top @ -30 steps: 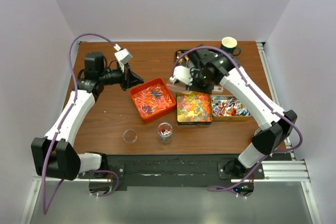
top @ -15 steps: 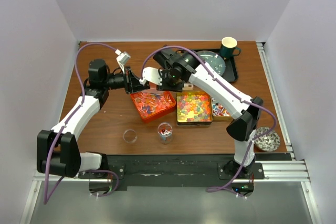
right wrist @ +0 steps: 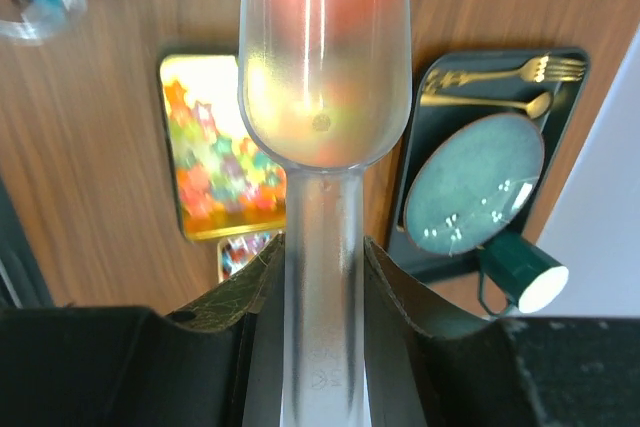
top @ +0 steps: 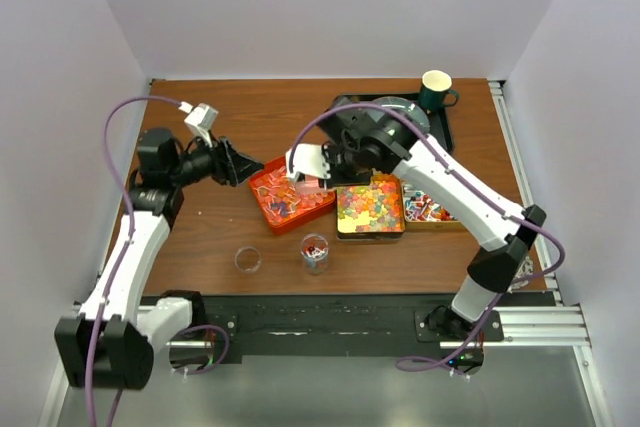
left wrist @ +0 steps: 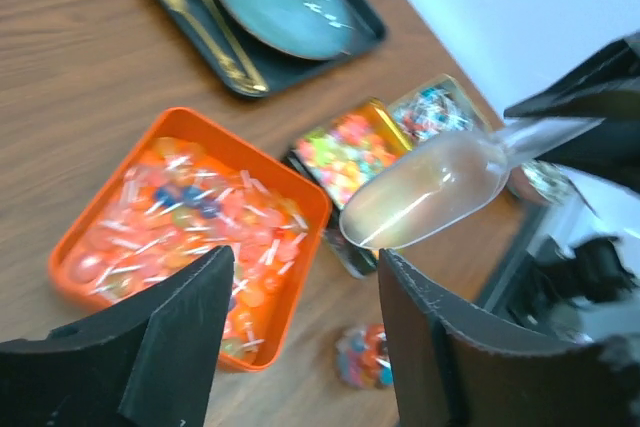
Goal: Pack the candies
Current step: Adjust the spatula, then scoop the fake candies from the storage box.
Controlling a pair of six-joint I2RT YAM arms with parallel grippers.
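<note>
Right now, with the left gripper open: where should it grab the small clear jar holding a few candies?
Probably the jar by its round side wall, below the rim. Bring the left gripper down from above, one finger at the jar's left and one at its right. It stands upright with its mouth open, so a low grip leaves the mouth free for the scoop. The gummy tin crowds its far side.

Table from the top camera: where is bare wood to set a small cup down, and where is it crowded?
Free: the far wood between the back edge, the orange tray and the dark tray; the near-left wood beside the empty cup; the near-right strip in front of the two tins. Crowded: the centre, where tray, tins and right arm meet.
</note>
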